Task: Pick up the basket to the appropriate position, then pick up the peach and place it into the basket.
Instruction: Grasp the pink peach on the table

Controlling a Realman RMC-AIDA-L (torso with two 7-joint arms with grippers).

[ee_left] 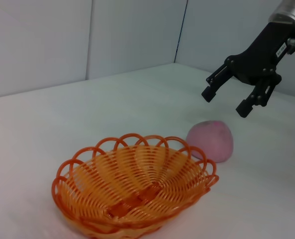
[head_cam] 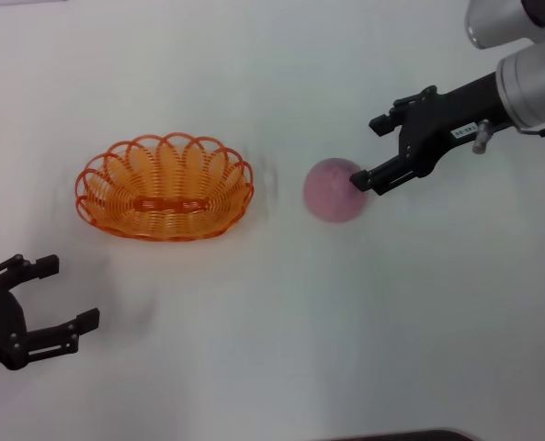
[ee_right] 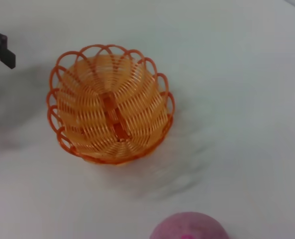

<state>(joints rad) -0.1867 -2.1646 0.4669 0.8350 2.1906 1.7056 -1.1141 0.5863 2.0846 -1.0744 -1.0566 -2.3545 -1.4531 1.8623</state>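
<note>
The orange wire basket [head_cam: 164, 188] stands empty on the white table, left of centre. The pink peach [head_cam: 333, 191] lies on the table to its right, a short gap away. My right gripper [head_cam: 369, 152] is open, just right of the peach; the left wrist view shows the gripper [ee_left: 225, 102] hovering above and slightly beyond the peach [ee_left: 211, 140], not touching it. My left gripper [head_cam: 70, 292] is open and empty near the front left, below the basket. The right wrist view shows the basket [ee_right: 110, 109] and the peach's top [ee_right: 189, 226].
The white table [head_cam: 272, 349] carries nothing else. Pale walls and a corner seam [ee_left: 181, 30] stand behind the table. A dark finger of the left gripper [ee_right: 0, 47] shows at the edge of the right wrist view.
</note>
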